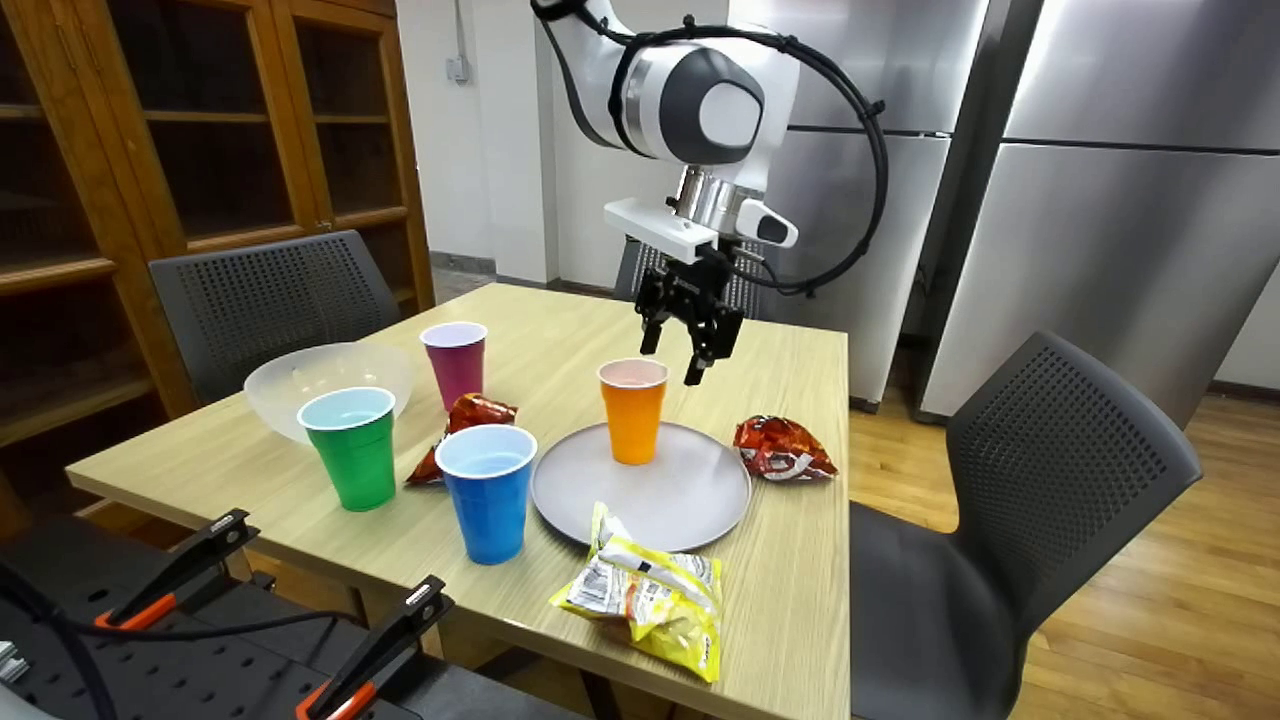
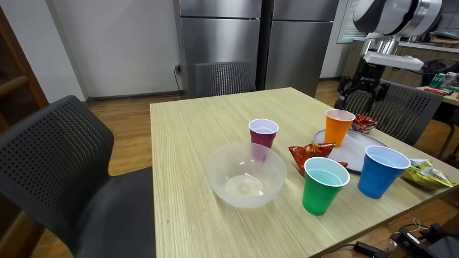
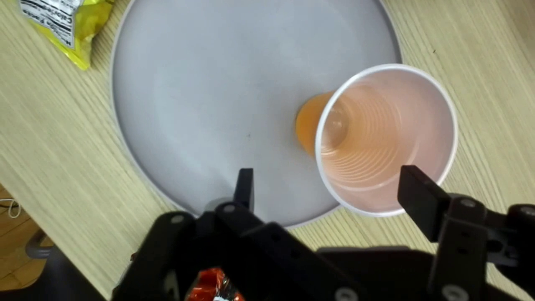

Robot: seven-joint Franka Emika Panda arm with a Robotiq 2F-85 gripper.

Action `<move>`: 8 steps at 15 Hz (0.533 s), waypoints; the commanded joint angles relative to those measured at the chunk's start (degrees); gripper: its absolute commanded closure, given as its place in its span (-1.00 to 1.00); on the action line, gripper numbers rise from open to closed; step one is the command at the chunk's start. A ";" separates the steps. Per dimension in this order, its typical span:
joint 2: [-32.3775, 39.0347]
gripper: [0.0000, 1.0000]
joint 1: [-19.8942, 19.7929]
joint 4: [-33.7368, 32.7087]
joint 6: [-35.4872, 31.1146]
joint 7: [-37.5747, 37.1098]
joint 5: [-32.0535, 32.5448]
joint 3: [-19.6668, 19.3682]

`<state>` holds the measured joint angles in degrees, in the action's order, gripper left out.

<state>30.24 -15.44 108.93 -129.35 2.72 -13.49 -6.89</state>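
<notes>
Orange cup (image 1: 633, 425) is seen upright on the gray plate (image 1: 695, 500), mid-frame in an exterior view, while the gripper (image 1: 671, 362) is spread wide and empty near it; approach or release is presumably in hand, and motion without any knock is required next.

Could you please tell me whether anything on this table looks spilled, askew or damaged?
Nothing stands out: the orange cup stands upright, somewhat off-centre, on the gray plate; the open gripper hangs near it, and no spill or damage shows.

Office kitchen: refrigerators (image 1: 1110, 240), mesh chairs (image 1: 1070, 480)
</notes>
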 commanded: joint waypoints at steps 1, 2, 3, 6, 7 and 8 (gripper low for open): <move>-4.60 -1.00 -1.33 1.93 2.44 0.87 -1.38 0.13; -5.35 -1.00 -1.51 2.04 2.54 0.97 -1.53 0.06; -6.10 -1.00 -1.71 2.15 2.90 1.04 -1.74 -0.03; -8.12 -1.00 -2.03 2.37 3.55 1.07 -2.42 -0.51; -8.54 -1.00 -2.19 2.21 3.87 1.05 -2.76 -0.72; -8.93 -1.00 -2.32 2.06 3.98 1.02 -3.08 -0.88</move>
<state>24.54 -16.96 109.45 -127.21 2.79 -14.86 -7.58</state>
